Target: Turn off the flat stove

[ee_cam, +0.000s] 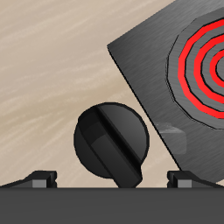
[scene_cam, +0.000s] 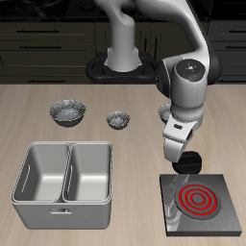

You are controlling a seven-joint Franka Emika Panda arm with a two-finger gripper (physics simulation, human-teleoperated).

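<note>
The flat stove [scene_cam: 227, 219] is a thin dark grey square slab near the table's front edge, and its concentric burner rings [scene_cam: 198, 200] glow red. Its rounded black knob [scene_cam: 190, 160] sits at the slab's back edge. My gripper [scene_cam: 181, 159] hangs just above the knob. In the wrist view the knob [ee_cam: 111, 144] with its raised bar lies beside a corner of the stove [ee_cam: 149, 61], close under my gripper [ee_cam: 111, 181]. The fingertips [ee_cam: 38, 179] stand wide apart on either side of the knob without touching it. The gripper is open.
A twin-basin metal tray [scene_cam: 19, 181] stands near the front edge, away from the stove. Three small grey ruffled cups lie farther back: one [scene_cam: 67, 112], a second [scene_cam: 118, 120], and a third [scene_cam: 165, 113] partly behind my arm.
</note>
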